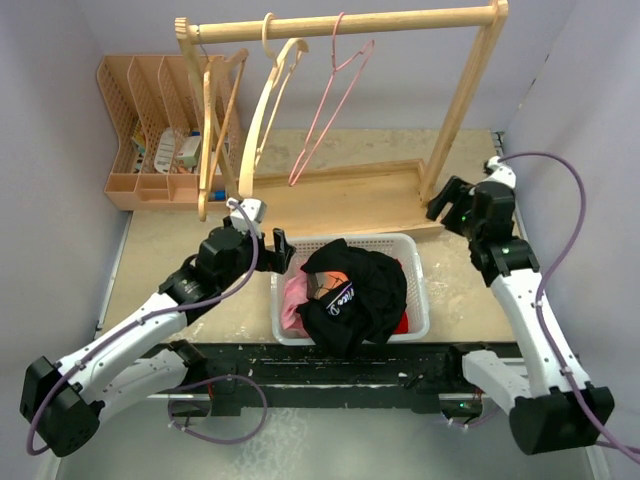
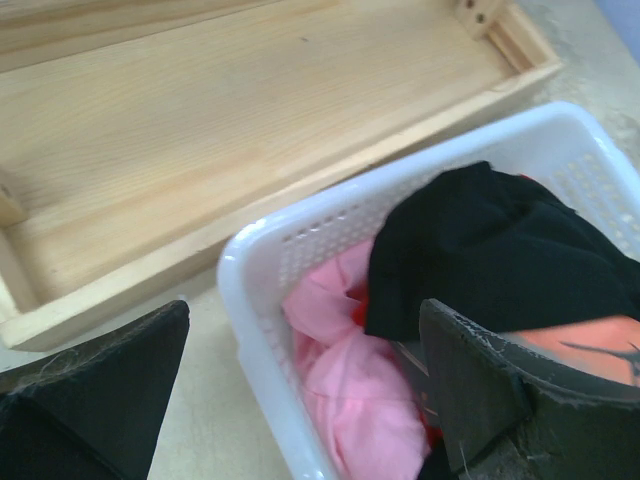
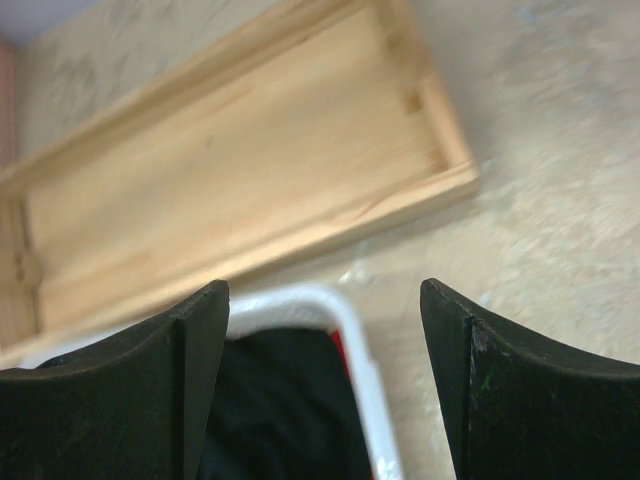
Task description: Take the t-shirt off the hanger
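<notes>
Top external shows the black t-shirt (image 1: 358, 288) heaped in the white basket (image 1: 422, 300) on top of a pink garment (image 1: 291, 308), apart from the wooden hangers (image 1: 262, 125) and the pink wire hanger (image 1: 330, 105) hanging on the wooden rack (image 1: 380, 20); the left gripper (image 1: 283, 250) sits just beside the basket's rear left corner; the right gripper (image 1: 443, 205) is near the rack's right post, well apart from the t-shirt; left wrist shows its fingers (image 2: 95, 390) spread wide with nothing held, above the basket's rim and the pink garment, the t-shirt to the right; right wrist shows its jaws wide and empty too, over the basket's corner, black cloth inside it, the rack's flat base beyond.
</notes>
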Controlling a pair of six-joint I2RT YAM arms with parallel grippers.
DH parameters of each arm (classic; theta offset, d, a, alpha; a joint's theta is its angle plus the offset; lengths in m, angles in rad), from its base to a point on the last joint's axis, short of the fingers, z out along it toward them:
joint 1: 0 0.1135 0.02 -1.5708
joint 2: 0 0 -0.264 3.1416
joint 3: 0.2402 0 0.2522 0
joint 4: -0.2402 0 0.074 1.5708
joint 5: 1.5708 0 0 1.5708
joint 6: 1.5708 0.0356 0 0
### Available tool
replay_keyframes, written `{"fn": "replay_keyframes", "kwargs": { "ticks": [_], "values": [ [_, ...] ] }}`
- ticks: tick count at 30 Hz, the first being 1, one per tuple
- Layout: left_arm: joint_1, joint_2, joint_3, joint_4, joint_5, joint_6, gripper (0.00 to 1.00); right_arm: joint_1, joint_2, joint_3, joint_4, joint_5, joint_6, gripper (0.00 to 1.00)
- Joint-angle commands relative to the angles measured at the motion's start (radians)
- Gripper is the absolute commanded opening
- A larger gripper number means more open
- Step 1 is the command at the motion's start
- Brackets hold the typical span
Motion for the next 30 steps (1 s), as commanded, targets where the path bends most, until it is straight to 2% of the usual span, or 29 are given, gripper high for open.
{"fn": "replay_keyframes", "kwargs": {
  "ticks": [1, 4, 6, 8, 10, 20, 25, 30],
  "values": [
    [0.039, 0.023, -0.024, 0.109, -0.070, 0.001, 0.99, -0.185, 0.033, 0.024, 0.147, -0.155, -0.041, 0.79],
    [0.083, 0.041, -0.068, 0.139, -0.110, -0.037, 0.99, -0.313, 0.038, -0.008, 0.189, -0.206, -0.035, 0.79],
    [0.183, 0.054, -0.101, 0.148, -0.084, -0.080, 0.99, -0.412, 0.030, -0.042, 0.210, -0.240, -0.021, 0.79],
    [0.281, 0.055, -0.144, 0.169, -0.010, -0.113, 0.99, -0.455, -0.008, -0.088, 0.234, -0.245, -0.003, 0.79],
    [0.322, 0.035, -0.172, 0.147, -0.004, -0.133, 0.99, -0.457, -0.061, -0.135, 0.246, -0.222, -0.003, 0.80],
    [0.321, -0.142, -0.243, 0.002, -0.210, -0.181, 0.99, -0.458, -0.270, -0.241, 0.196, -0.155, -0.057, 0.86],
    [0.322, -0.207, -0.271, -0.046, -0.269, -0.212, 0.99, -0.458, -0.281, -0.239, 0.200, -0.138, -0.056, 0.87],
    [0.323, -0.201, -0.266, -0.045, -0.261, -0.207, 0.99, -0.458, -0.250, -0.233, 0.193, -0.145, -0.058, 0.86]
  ]
}}
